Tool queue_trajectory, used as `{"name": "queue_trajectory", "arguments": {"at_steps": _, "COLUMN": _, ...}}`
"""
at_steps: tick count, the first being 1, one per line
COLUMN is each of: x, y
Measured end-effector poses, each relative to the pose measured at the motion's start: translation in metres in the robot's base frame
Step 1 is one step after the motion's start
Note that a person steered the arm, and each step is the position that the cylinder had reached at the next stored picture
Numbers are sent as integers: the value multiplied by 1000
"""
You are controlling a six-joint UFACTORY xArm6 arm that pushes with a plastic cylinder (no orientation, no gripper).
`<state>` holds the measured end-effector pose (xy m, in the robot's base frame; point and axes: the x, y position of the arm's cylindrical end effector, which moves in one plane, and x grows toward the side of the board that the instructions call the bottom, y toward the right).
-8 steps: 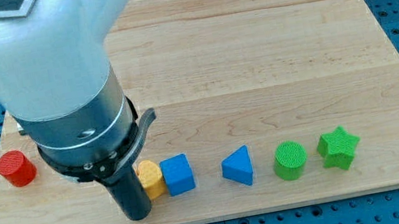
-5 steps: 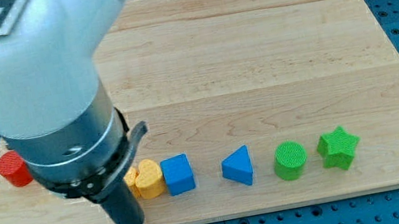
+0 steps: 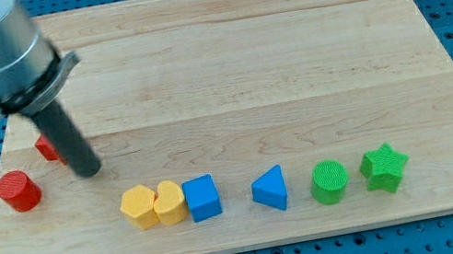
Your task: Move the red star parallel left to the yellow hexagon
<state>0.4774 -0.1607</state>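
Observation:
My tip [image 3: 90, 171] rests on the board at the left, just right of a red block [image 3: 46, 148] that the rod mostly hides; its shape cannot be made out. The yellow hexagon [image 3: 138, 207] lies below and to the right of the tip, at the left end of a row near the view's bottom. It touches a yellow heart [image 3: 168, 203]. A red cylinder [image 3: 18, 191] sits left of the tip near the board's left edge.
The row continues to the right with a blue cube [image 3: 203, 197], a blue triangle [image 3: 270, 189], a green cylinder [image 3: 329, 182] and a green star [image 3: 384, 166]. The wooden board [image 3: 289, 60] lies on a blue pegboard.
The arm has moved left, away from the row. The tip left the spot beside the yellow blocks, uncovering the yellow hexagon and a red block behind the rod.

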Motion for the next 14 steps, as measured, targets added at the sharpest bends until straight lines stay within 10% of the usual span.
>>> {"name": "queue_trajectory", "arguments": {"at_steps": 2, "x": -92, "y": -16}}
{"name": "queue_trajectory", "arguments": {"at_steps": 6, "x": -48, "y": -69}}
{"name": "queue_trajectory", "arguments": {"at_steps": 8, "x": 43, "y": -65}}
{"name": "queue_trajectory", "arguments": {"at_steps": 10, "x": -9, "y": -55}}
{"name": "queue_trajectory", "arguments": {"at_steps": 14, "x": 41, "y": -4}}
